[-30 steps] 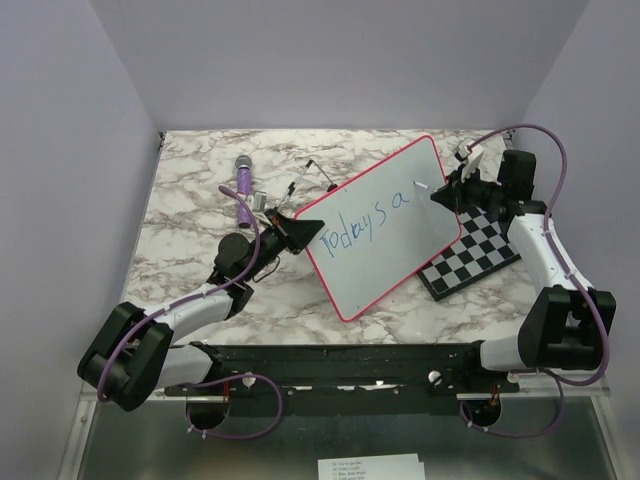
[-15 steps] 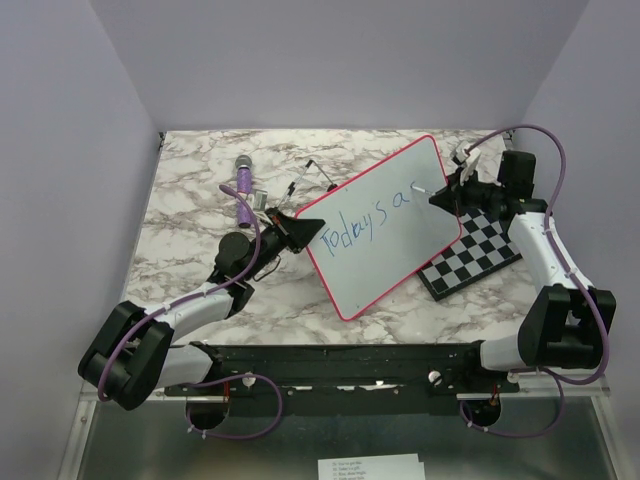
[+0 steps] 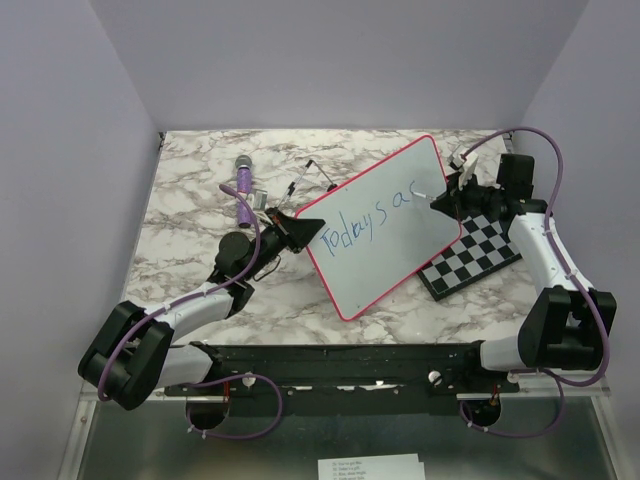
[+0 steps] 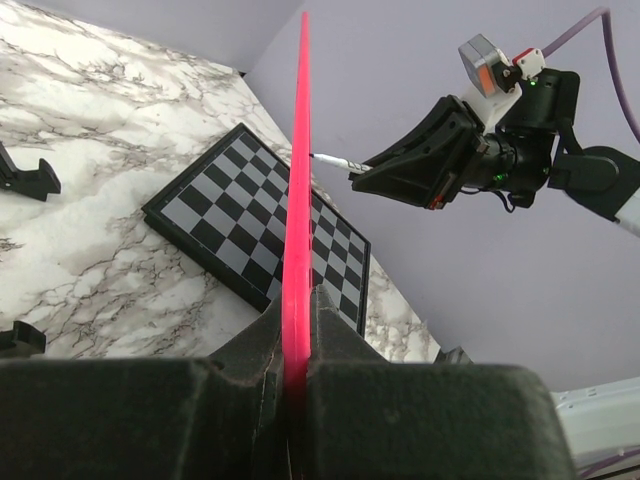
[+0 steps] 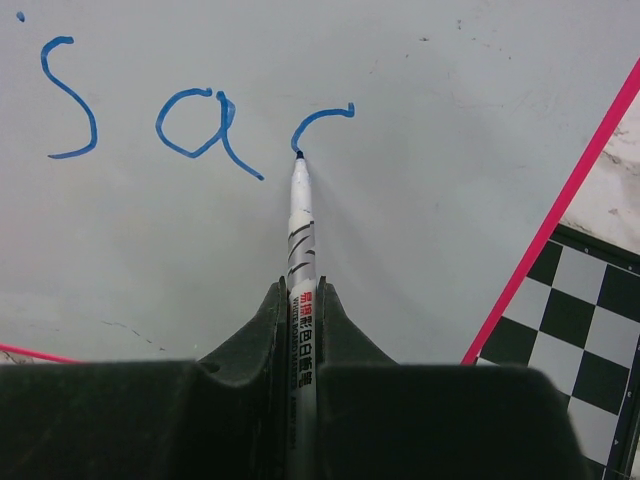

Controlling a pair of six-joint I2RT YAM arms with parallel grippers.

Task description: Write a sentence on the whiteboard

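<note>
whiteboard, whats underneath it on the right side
A black-and-white chessboard lies on the marble table, poking out from beneath the whiteboard at its right edge. From above, the part of it under the board is covered. Whether the two touch cannot be told.

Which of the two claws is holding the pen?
The right gripper, near the chessboard: it is shut on the marker, whose tip touches the whiteboard. The left gripper instead pinches the whiteboard's pink rim.
</note>
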